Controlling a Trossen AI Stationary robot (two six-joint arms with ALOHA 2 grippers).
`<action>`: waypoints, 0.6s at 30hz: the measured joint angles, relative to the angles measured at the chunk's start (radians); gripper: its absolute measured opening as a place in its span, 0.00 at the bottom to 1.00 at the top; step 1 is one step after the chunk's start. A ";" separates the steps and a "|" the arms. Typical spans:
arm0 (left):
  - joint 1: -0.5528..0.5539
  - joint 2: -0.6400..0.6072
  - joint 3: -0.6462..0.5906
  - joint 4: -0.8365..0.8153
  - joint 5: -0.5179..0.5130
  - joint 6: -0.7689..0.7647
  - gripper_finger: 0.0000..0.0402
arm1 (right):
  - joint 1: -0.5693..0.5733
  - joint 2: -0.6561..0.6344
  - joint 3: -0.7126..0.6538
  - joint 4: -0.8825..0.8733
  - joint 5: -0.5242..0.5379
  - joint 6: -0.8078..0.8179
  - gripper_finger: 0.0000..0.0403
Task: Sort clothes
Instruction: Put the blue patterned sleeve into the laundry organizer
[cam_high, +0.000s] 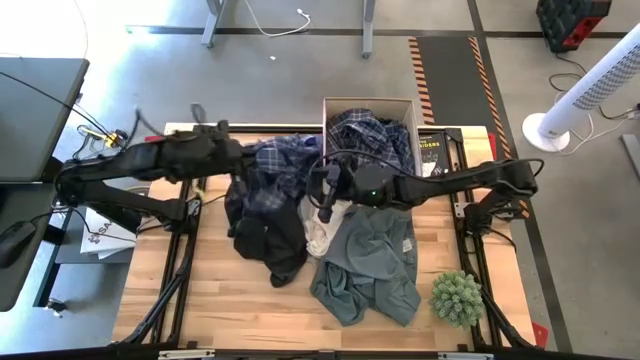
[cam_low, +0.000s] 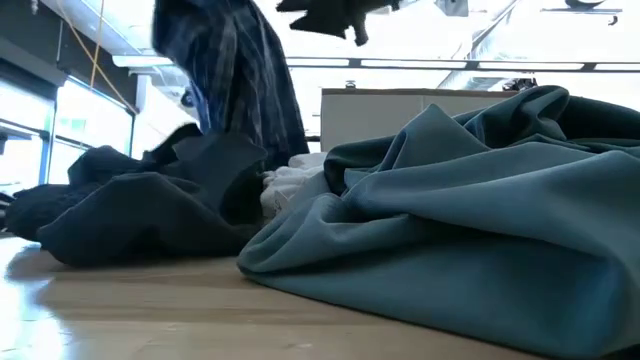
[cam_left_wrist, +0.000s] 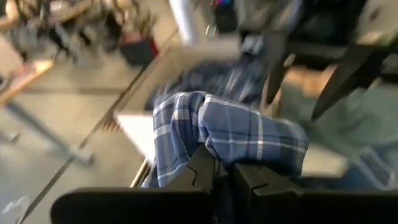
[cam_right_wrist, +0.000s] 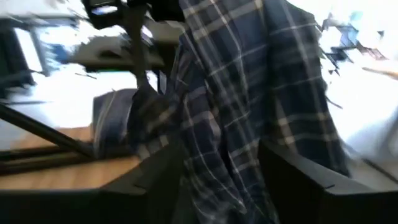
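A blue-and-white plaid shirt (cam_high: 280, 170) hangs from my left gripper (cam_left_wrist: 224, 167), which is shut on it above the table's far left part. In the low view the plaid shirt (cam_low: 235, 70) drops behind a black garment (cam_high: 268, 240) heaped on the table. My right gripper (cam_right_wrist: 230, 174) is open at the table's middle, one finger on each side of the hanging plaid cloth (cam_right_wrist: 249, 93). A white garment (cam_high: 318, 235) lies between the black one and a dark grey-green one (cam_high: 370, 265). More plaid cloth (cam_high: 372, 130) lies in a box. My left gripper pinches a bunched fold of the plaid shirt (cam_left_wrist: 217, 134) between its two fingers; the cloth bulges out past the fingertips. The shirt hangs below the gripper, and its lower part reaches the clothes on the table. My right gripper has the plaid cloth between its open fingers (cam_right_wrist: 298, 171); I cannot tell whether they touch it.
An open box (cam_high: 405, 108) stands at the table's far edge. A small spiky green plant (cam_high: 457, 297) stands at the near right corner. Bare wood (cam_high: 230, 310) shows along the near left. The grey-green garment (cam_low: 470, 220) lies in the right foreground of the low view.
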 joint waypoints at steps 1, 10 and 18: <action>-0.010 -0.010 0.000 0.014 0.011 0.000 0.02 | -0.007 0.007 0.000 0.021 -0.022 -0.008 0.61; -0.068 0.034 0.000 0.086 0.107 0.035 0.02 | -0.032 0.146 0.049 0.212 -0.052 -0.099 0.83; -0.115 0.150 -0.003 0.161 0.174 0.087 0.01 | -0.032 0.335 0.282 0.161 -0.049 -0.204 0.70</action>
